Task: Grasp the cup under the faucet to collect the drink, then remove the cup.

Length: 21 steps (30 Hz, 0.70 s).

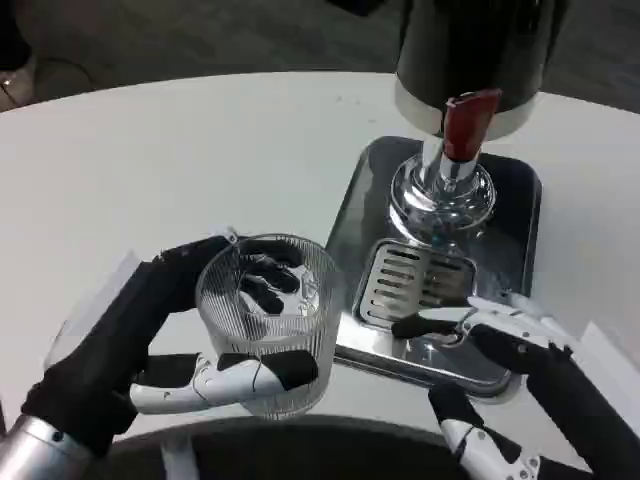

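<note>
Nearest the camera, the left hand wraps the clear ribbed glass cup, with dark fingers behind the far wall and a white-and-black thumb across the near side, so the cup is firmly held. It is held upright in the air above the near edge of the white table, just left of the silver drip tray and not over it. The right hand is held up over the tray's near right corner with fingers apart and nothing in them, one dark fingertip reaching over the slotted grille. Beyond the grille stands the chrome faucet with its red tap handle, mounted on the black drink dispenser at the far edge. The glass looks empty, or nearly so; the ribbing makes a thin layer of liquid hard to rule out. Judged from this, the grasp is done but the cup is off to the side of the spout, so either filling has not yet begun or the cup has been taken away; I cannot tell which, though the apparent emptiness favours the first.
</note>
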Tool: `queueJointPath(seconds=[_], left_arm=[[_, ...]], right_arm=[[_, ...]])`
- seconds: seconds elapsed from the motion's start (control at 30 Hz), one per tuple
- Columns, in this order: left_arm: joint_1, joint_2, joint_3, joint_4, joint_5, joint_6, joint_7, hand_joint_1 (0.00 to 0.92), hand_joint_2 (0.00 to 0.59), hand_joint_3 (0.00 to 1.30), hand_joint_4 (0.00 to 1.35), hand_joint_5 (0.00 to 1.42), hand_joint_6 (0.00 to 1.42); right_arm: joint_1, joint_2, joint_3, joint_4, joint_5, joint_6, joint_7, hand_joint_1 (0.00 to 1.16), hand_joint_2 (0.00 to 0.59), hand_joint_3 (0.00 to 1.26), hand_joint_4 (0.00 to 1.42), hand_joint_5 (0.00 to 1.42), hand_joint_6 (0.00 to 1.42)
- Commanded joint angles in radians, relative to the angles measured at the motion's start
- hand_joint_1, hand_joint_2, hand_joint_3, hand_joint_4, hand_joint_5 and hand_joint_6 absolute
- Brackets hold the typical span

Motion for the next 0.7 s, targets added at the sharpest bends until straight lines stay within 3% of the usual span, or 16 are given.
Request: queueJointPath(seconds=[0.03, 0.4, 0.7], left_arm=[[-0.013, 0.006, 0.0, 0.001, -0.021, -0.013, -0.003, 0.596, 0.105, 0.81, 0.94, 1.08, 0.78], [-0.009, 0.009, 0.004, 0.005, -0.025, -0.017, -0.004, 0.588, 0.104, 0.81, 0.94, 1.08, 0.78], [-0.019, 0.004, -0.006, 0.009, -0.019, -0.015, -0.002, 0.585, 0.103, 0.81, 0.95, 1.08, 0.78]], right_arm=[[-0.001, 0.004, 0.009, -0.013, -0.008, 0.006, 0.01, 0.39, 0.526, 0.35, 0.28, 0.18, 0.06], [0.038, 0.007, 0.012, -0.028, 0.029, -0.027, 0.007, 0.42, 0.517, 0.14, 0.14, 0.06, 0.05], [0.068, 0.017, 0.017, -0.035, 0.032, -0.032, 0.007, 0.44, 0.516, 0.13, 0.12, 0.05, 0.05]])
